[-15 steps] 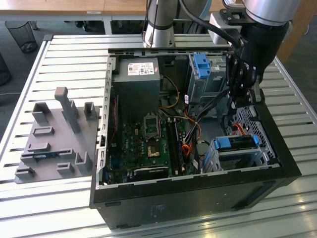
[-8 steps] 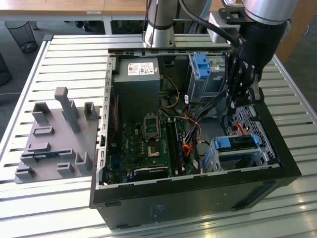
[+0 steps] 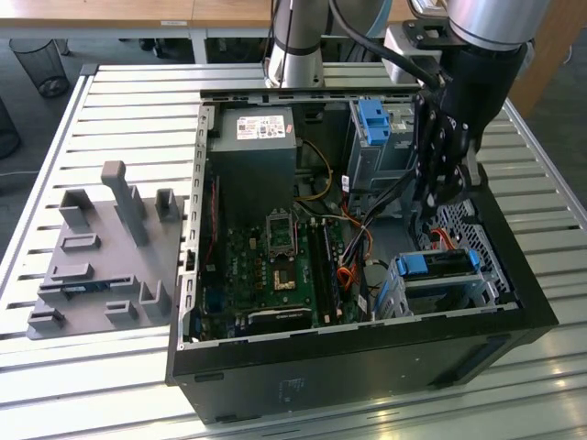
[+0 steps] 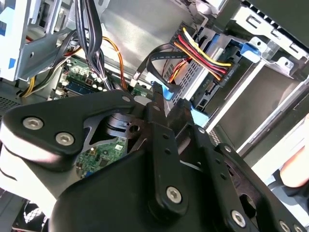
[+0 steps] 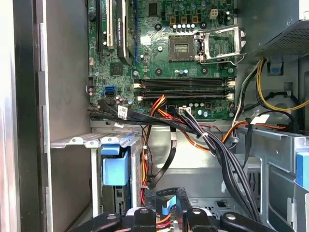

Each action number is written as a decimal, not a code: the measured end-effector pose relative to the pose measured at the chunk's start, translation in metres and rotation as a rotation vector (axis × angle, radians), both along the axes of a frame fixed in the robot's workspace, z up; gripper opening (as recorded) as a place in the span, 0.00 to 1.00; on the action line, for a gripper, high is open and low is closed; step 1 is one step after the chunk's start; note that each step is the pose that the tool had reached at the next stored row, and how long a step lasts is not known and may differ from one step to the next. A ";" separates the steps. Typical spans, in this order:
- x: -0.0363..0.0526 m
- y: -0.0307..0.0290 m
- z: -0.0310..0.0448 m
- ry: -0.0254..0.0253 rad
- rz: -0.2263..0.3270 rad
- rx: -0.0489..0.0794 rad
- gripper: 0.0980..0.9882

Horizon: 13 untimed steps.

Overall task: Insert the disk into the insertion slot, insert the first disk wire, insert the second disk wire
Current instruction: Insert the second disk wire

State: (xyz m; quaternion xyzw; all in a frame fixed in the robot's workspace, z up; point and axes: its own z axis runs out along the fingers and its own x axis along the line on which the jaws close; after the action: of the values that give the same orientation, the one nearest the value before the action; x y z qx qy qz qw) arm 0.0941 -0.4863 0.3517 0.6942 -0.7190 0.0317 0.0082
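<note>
The disk (image 3: 438, 265), silver in its bright blue carrier, lies inside the insertion slot (image 3: 489, 275), the low perforated cage at the case's front on the exterior view's right. A bundle of red, yellow and black wires (image 4: 203, 52) ends in a black plug (image 4: 226, 73) that sits against the disk's back edge (image 4: 205, 79). My gripper (image 3: 443, 188) hangs just behind the disk. Its black fingers (image 4: 159, 104) are shut on the blue end (image 4: 167, 92) of a flat black wire (image 5: 166, 162). In the first wrist view the gripper (image 5: 166, 209) is beside the disk's carrier (image 5: 116, 169).
The open computer case (image 3: 275, 362) lies on a slatted metal table (image 3: 119, 101). A taller grey bay with a blue tab (image 3: 371, 124) stands behind the gripper. Black cable bundles (image 5: 217, 150) cross the motherboard (image 3: 275, 266). A grey fixture plate (image 3: 101, 266) lies at the exterior view's left.
</note>
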 end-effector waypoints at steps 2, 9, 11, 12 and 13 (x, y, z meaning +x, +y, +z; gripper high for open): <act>0.0000 0.0000 -0.0018 0.0000 0.000 0.000 0.23; 0.0000 0.0001 -0.0071 0.0000 0.000 -0.006 0.23; 0.0000 0.0002 -0.0083 0.0000 0.000 -0.009 0.23; 0.0000 0.0004 -0.0088 0.0000 0.000 -0.011 0.23; 0.0001 0.0005 -0.0093 0.0000 0.000 -0.013 0.23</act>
State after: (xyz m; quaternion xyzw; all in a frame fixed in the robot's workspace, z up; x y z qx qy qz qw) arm 0.0942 -0.4858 0.3424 0.6941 -0.7188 0.0363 0.0126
